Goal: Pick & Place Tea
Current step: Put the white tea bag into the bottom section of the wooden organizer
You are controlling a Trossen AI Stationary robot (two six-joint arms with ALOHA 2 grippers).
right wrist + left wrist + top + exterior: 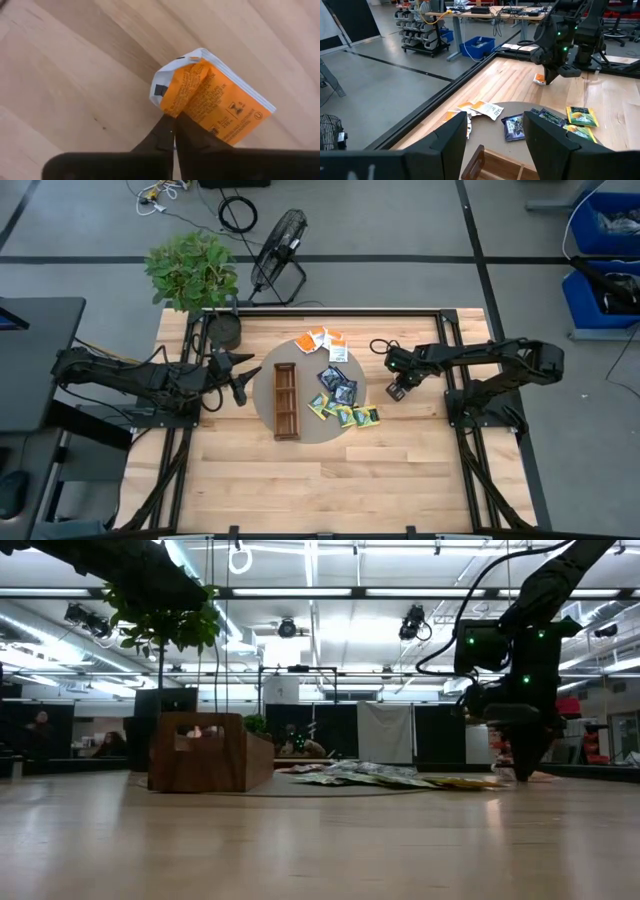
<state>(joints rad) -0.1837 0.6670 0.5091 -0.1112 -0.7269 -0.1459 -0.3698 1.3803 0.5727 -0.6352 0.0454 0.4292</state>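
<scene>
A: Start wide. What's laid out on the tabletop (pixel 330 480)?

B: A grey round mat (pixel 262 402) in the middle, with the long wooden tray (pixel 286 400) on it and the tea sachets (pixel 338 392) fanned beside the tray: orange ones at the far edge, dark ones in the middle, yellow-green ones nearer.

A: And the arms?

B: The left gripper (pixel 243 380) waits just off the mat's edge, fingers spread and empty. The right gripper (pixel 397 390) is off the mat on the other side, down at the wood.

A: Holding anything?

B: Yes. In its wrist view the right gripper's fingers are pressed together on the edge of one orange sachet (pixel 215 100), which is creased where they bite. That sachet lies well apart from the pile.

A: So how should the carry go?

B: I'd judge the grip thin, only an edge. Lift straight up before moving sideways so the sachet doesn't drag and peel out. Travel slowly toward the tray, and lower close into a compartment before releasing, since a flat packet dropped from height may flutter aside.
</scene>
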